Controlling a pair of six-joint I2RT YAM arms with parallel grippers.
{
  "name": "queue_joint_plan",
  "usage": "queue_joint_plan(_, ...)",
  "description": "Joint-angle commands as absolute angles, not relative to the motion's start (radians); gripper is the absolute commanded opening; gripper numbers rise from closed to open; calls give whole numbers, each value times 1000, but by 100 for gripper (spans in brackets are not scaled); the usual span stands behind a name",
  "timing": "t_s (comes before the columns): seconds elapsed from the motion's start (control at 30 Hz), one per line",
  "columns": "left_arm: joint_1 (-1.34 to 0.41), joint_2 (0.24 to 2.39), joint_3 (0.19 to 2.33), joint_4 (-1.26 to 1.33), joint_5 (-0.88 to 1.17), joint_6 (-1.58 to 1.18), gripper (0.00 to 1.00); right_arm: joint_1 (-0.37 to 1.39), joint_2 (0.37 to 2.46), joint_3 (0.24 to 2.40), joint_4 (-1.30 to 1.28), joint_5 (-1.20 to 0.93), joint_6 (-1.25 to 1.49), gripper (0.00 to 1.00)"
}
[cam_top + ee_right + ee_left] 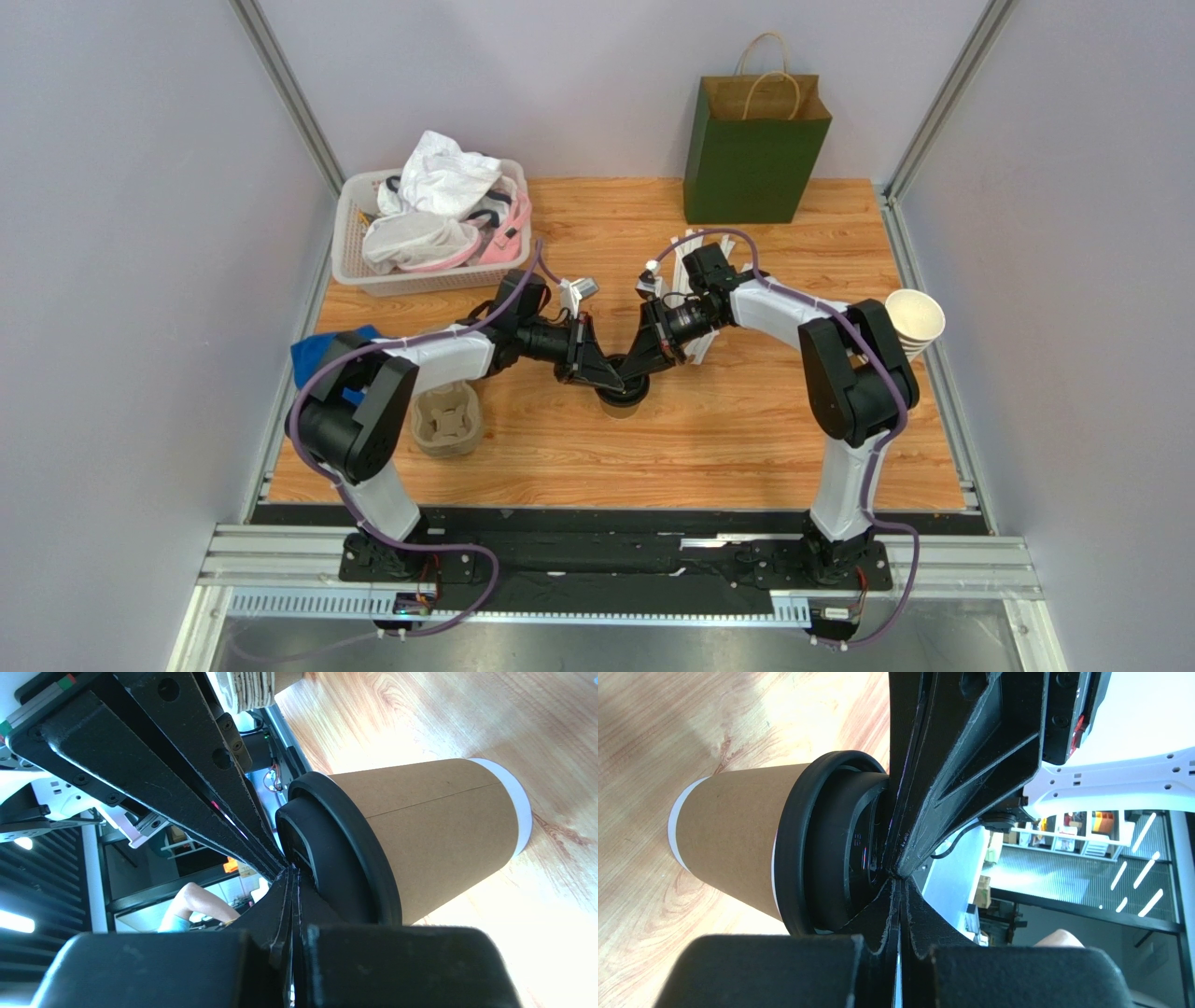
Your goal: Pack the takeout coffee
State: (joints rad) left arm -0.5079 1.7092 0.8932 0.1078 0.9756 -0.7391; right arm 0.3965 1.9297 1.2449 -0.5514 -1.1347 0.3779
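Note:
The takeout coffee (pixel 622 401), a brown kraft cup with a black lid, stands upright mid-table. It shows in the left wrist view (pixel 731 847) and the right wrist view (pixel 435 833). My left gripper (pixel 605 378) is shut and empty, its tips (pixel 901 879) resting against the lid's top from the left. My right gripper (pixel 640 370) is also shut and empty, its tips (pixel 289 873) on the lid from the right. The two grippers meet tip to tip over the lid (pixel 822 847).
A green paper bag (pixel 755 147) stands at the back. A white basket (pixel 358 266) of white bags is back left. A pulp cup carrier (pixel 446 420) lies by the left arm, with a blue item (pixel 316 357) beside it. Stacked paper cups (pixel 913 322) are at the right edge.

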Motion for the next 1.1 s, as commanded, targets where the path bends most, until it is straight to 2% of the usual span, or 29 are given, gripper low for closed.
queue_joint_plan(0.0, -508, 1789, 861, 5, 815, -683, 0, 394, 2057, 1180, -604, -778, 342, 0)
queue_joint_plan(0.53, -506, 1852, 831, -12, 778, -723, 0, 411, 2036, 1190, -621, -772, 314, 0)
queue_joint_plan(0.73, -517, 1770, 845, 118, 883, -709, 0, 469, 1936, 1232, -623, -850, 291, 0)
queue_joint_plan(0.9, -520, 1640, 874, 163, 923, -730, 7, 483, 1843, 1357, -686, -882, 278, 6)
queue_joint_plan(1.07, -520, 1514, 902, 147, 927, -739, 21, 485, 1770, 1443, -755, -894, 275, 18)
